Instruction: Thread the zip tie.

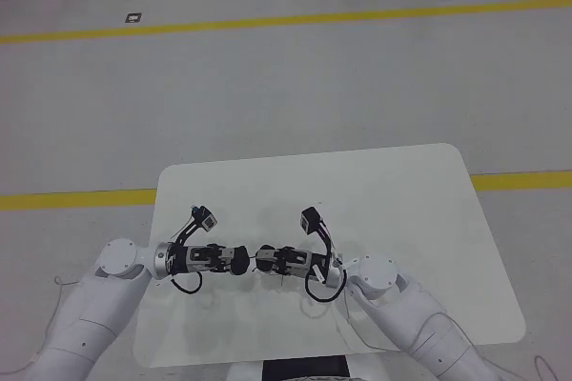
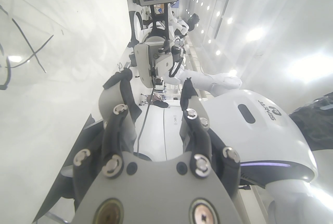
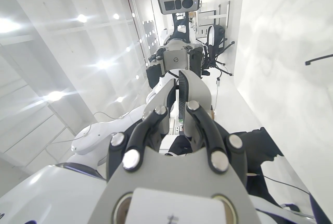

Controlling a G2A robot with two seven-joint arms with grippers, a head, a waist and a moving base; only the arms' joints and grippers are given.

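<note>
Over the white table (image 1: 410, 190), the left end effector (image 2: 156, 80), fingers spread apart, closely faces the right end effector (image 3: 180, 79), whose fingers are pressed together.

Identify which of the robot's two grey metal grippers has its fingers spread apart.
The left gripper: its black-tipped fingers stand wide apart, with open space between them. The right gripper has its fingers pressed together.

Readable text "JARVIS" on the white robot body

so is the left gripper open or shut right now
Open: the left wrist view shows the left gripper with its two fingertips spread well apart.
</note>
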